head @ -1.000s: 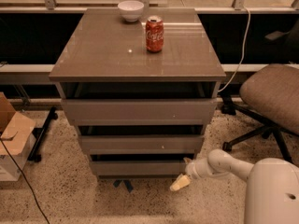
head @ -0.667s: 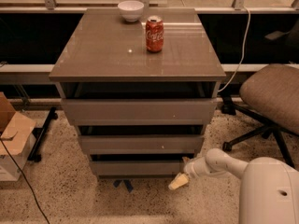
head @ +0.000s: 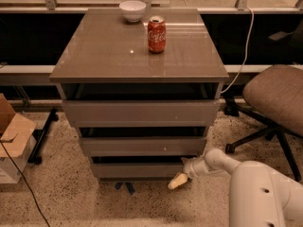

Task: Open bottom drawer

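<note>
One gripper [head: 179,179] by bottom drawer [head: 137,170], lower-right corner

The bench [head: 104,56] is shown with a smooth, glossy grey-brown top, light mirrored in it beside a shiny metal can [head: 156,34] and a glazed white bowl [head: 132,10]. A duller finish is carried by the bottom drawer [head: 137,170]. The tool [head: 178,180], cased in smooth cream plastic, is held at that drawer's right corner, above a rough speckled floor [head: 61,193]. A woven cloth chair seat [head: 277,96] is seen at right.
</note>
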`<state>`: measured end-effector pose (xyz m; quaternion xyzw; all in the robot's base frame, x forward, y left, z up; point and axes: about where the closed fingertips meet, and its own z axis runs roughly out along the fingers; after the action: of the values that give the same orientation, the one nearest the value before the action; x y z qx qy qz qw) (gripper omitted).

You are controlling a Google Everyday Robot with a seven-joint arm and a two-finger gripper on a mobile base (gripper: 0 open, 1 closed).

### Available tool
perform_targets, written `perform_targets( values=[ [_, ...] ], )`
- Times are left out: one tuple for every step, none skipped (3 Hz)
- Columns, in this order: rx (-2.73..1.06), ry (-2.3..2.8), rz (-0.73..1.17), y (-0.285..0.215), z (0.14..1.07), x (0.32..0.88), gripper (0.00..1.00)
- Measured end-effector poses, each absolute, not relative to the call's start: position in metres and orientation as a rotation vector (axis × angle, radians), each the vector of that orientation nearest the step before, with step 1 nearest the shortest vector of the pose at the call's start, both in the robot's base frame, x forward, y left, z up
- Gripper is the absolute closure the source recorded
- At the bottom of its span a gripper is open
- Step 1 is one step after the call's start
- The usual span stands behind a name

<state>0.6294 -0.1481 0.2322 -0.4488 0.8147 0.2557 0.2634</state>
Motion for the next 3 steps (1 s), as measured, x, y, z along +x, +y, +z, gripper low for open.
perform_targets(
  values=[
    [-1.193,2.201,0.719,-0.147,0.221,0.641,0.00],
    [-1.165,2.201,0.750,-0.146,0.212,0.648,0.00],
    [-1.160,2.218,0.786,-0.141,0.201,0.643,0.16]
  ],
)
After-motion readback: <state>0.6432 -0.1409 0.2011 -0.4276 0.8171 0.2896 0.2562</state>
